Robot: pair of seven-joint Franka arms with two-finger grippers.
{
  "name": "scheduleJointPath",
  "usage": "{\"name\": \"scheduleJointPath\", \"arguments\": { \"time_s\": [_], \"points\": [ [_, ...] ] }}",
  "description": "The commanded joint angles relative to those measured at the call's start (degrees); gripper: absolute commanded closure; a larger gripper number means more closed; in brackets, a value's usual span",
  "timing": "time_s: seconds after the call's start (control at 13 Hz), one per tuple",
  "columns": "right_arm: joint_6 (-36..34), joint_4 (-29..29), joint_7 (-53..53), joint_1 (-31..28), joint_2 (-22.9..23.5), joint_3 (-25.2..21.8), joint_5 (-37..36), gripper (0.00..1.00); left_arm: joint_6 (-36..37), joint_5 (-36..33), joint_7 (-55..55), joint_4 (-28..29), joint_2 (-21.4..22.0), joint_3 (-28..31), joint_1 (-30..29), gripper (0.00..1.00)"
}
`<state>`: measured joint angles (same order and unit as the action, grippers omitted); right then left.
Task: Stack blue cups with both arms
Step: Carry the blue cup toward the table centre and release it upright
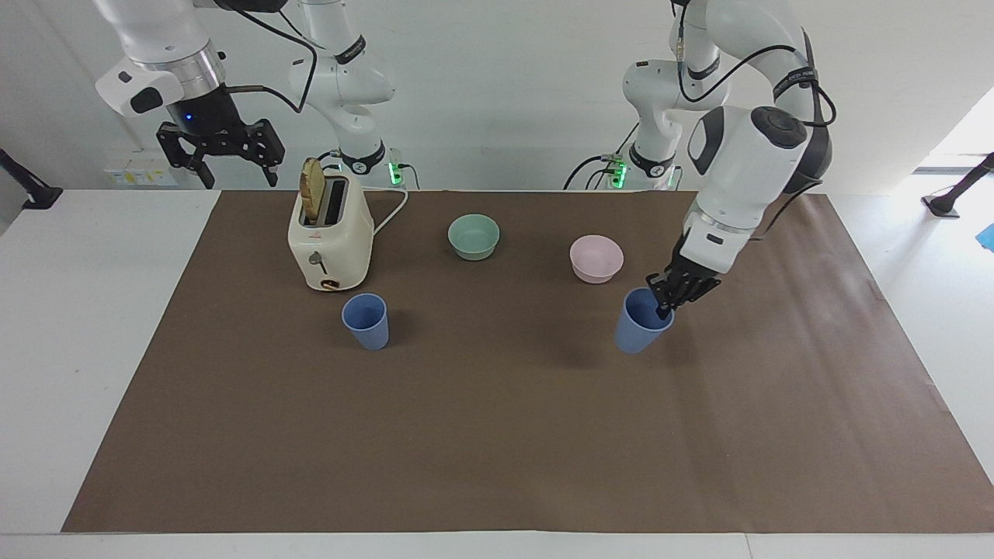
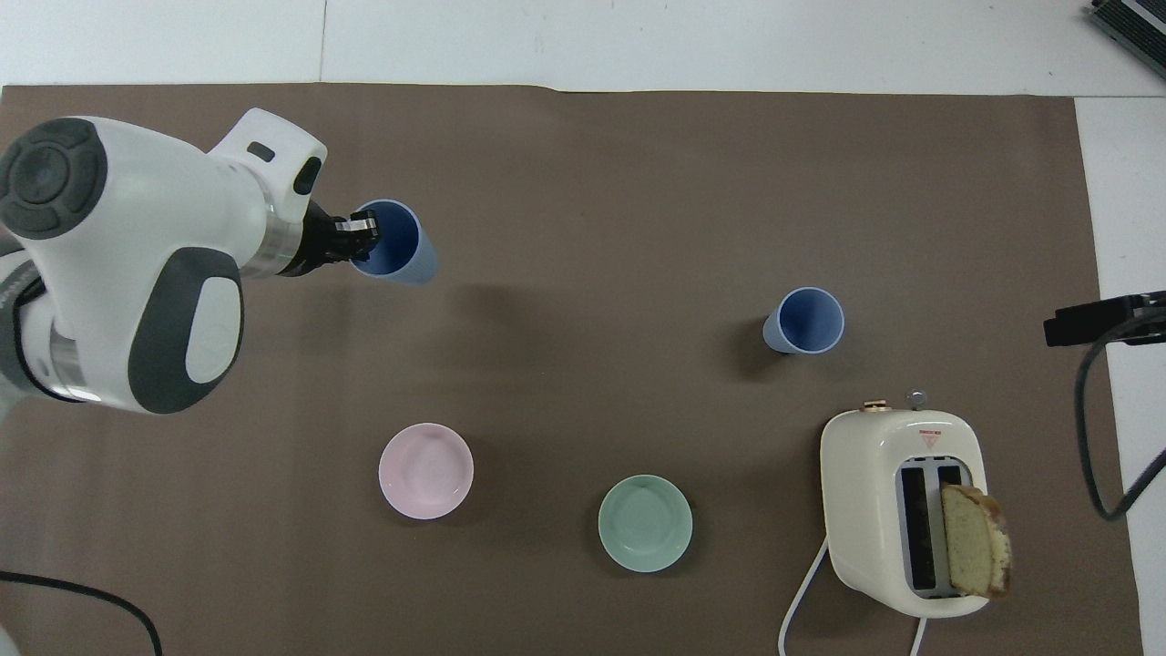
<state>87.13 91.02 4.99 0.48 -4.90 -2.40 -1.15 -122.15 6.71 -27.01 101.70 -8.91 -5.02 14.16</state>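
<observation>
Brown mat [image 1: 497, 435], left hand [image 1: 666, 304] pinching blue cup [image 1: 638, 324] rim

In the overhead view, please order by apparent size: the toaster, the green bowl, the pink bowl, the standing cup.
1. Toaster.
2. Green bowl and pink bowl: they look alike, no ranking.
3. Standing cup.
</observation>
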Motion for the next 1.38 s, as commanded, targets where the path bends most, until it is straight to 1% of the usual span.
{"name": "scheduleJointPath", "arguments": {
  "time_s": [0.0,0.08,0.38,0.62,0.77,0.92,1.23,1.31],
  "points": [
    [-0.3,0.6,-0.9,-0.3,-0.8,0.2,0.3,0.0,-3.3,-0.5,-4.1,1.1,-0.7,1.0,4.5,1.0],
    [-0.3,0.6,-0.9,-0.3,-0.8,0.2,0.3,0.0,-4.1,-0.5,-4.2,1.7,-0.8,1.1,6.0,1.0],
    [-0.3,0.6,-0.9,-0.3,-0.8,0.2,0.3,0.0,-7.4,-0.6,-5.4,2.4,-4.0,1.1,10.7,1.0],
    [-0.3,0.6,-0.9,-0.3,-0.8,0.2,0.3,0.0,-11.4,-2.2,-8.2,4.6,-6.2,1.2,14.7,1.0],
    [-0.3,0.6,-0.9,-0.3,-0.8,0.2,0.3,0.0,-11.5,-3.5,-8.5,5.5,-6.1,1.2,14.8,1.0],
    [-0.2,0.6,-0.9,-0.3,-0.8,0.2,0.3,0.0,-13.0,-4.9,-8.6,6.5,-7.1,1.1,15.0,1.0],
    [-0.3,0.6,-0.9,-0.3,-0.8,0.2,0.3,0.0,-13.6,-5.0,-8.8,7.5,-7.2,1.1,15.3,1.0],
    [-0.2,0.6,-0.9,-0.3,-0.8,0.2,0.3,0.0,-13.7,-5.0,-9.0,7.4,-7.4,1.1,15.4,0.91]
  ]
}}
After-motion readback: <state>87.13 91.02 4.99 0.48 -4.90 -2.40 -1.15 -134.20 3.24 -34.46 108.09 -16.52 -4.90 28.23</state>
